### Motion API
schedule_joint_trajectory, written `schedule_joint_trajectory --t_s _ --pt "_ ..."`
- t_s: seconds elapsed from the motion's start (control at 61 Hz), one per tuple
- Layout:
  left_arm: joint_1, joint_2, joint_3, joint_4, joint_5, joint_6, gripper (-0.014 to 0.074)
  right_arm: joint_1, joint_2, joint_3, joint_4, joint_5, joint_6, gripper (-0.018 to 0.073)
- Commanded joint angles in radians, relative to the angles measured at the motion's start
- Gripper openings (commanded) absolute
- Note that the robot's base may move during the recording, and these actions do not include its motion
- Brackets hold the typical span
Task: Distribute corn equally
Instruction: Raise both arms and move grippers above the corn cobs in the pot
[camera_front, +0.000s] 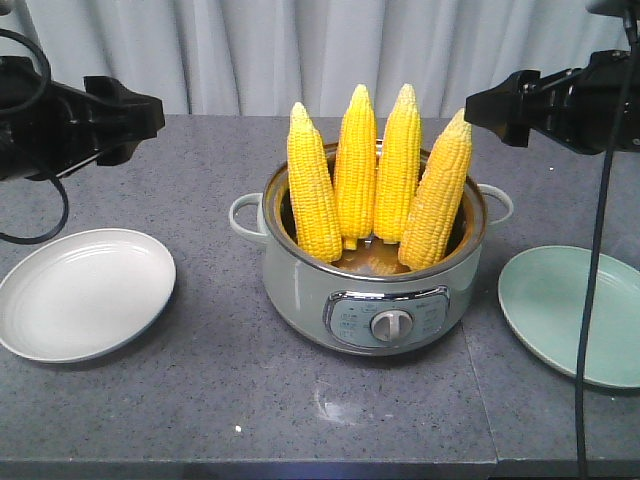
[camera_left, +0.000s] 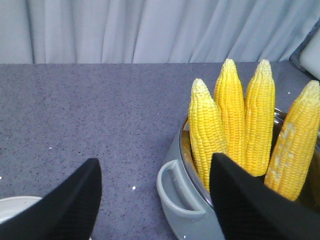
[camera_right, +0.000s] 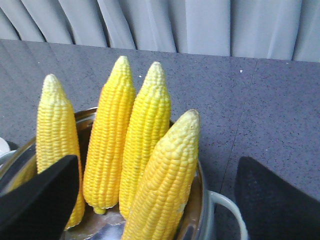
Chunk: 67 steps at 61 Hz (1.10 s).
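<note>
Several yellow corn (camera_front: 357, 165) cobs stand upright, tips up, in a pale green electric pot (camera_front: 300, 290) at the table's middle. The left gripper (camera_front: 143, 113) hovers open, up and to the left of the pot, with nothing in it. In the left wrist view the left gripper (camera_left: 155, 160) frames the pot handle (camera_left: 182, 192) and the nearest corn (camera_left: 207, 130). The right gripper (camera_front: 488, 108) hovers open at the upper right, close to the rightmost cob's tip. In the right wrist view the right gripper (camera_right: 159, 161) spans that leaning corn (camera_right: 167, 180).
A white plate (camera_front: 85, 290) lies bare on the left of the pot. A pale green plate (camera_front: 575, 310) lies bare on the right. A black cable (camera_front: 592, 300) hangs down over the green plate. A grey curtain closes off the back.
</note>
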Motion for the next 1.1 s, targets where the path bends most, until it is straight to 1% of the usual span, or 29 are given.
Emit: schedule_joint_trajectory --t_s 0.0,0.164,0.295,0.541,0.656,0.738,0.803,0.852,0.869,0.934,1.033,1.082 --pt "-0.006 -0.016 -0.034 -0.006 -0.043 0.002 0.0463 -0.001 0.009 -0.032 0.041 -0.070 -0.033 0.0619" --pt "-0.006 -0.016 -0.034 -0.005 -0.032 0.002 0.0463 -0.001 0.079 -0.032 0.105 -0.085 -0.102 0.0617" --pt "-0.006 -0.016 -0.034 -0.005 -0.029 0.002 0.0463 -0.001 0.120 -0.032 0.199 -0.120 -0.201 0.0615" --pt "-0.006 -0.016 -0.034 -0.005 -0.028 0.002 0.0463 -0.001 0.186 -0.033 0.393 -0.105 -0.375 0.0608" --pt "-0.006 -0.016 -0.034 -0.005 -0.027 0.002 0.0463 -0.001 0.204 -0.033 0.414 -0.085 -0.401 0.0594" --pt "-0.006 -0.016 -0.034 -0.005 -0.027 0.002 0.0463 -0.001 0.210 -0.033 0.416 -0.058 -0.416 0.0561" --pt "-0.006 -0.016 -0.034 -0.005 -0.027 0.002 0.0463 -0.001 0.211 -0.032 0.424 -0.045 -0.424 0.0506" --pt "-0.006 -0.016 -0.034 -0.005 -0.027 0.002 0.0463 -0.001 0.211 -0.033 0.426 -0.042 -0.438 0.0446" --pt "-0.006 -0.016 -0.034 -0.005 -0.028 0.002 0.0463 -0.001 0.211 -0.033 0.426 -0.043 -0.443 0.0409" --pt "-0.006 -0.016 -0.034 -0.005 -0.031 0.002 0.0463 -0.001 0.211 -0.033 0.428 -0.048 -0.445 0.0312" --pt "-0.006 -0.013 -0.034 -0.005 -0.033 0.001 0.0461 -0.001 0.210 -0.033 0.428 -0.046 -0.447 0.0125" --pt "-0.006 -0.013 -0.034 -0.005 -0.032 0.001 0.0461 -0.001 0.205 -0.033 0.433 -0.046 -0.450 0.0050"
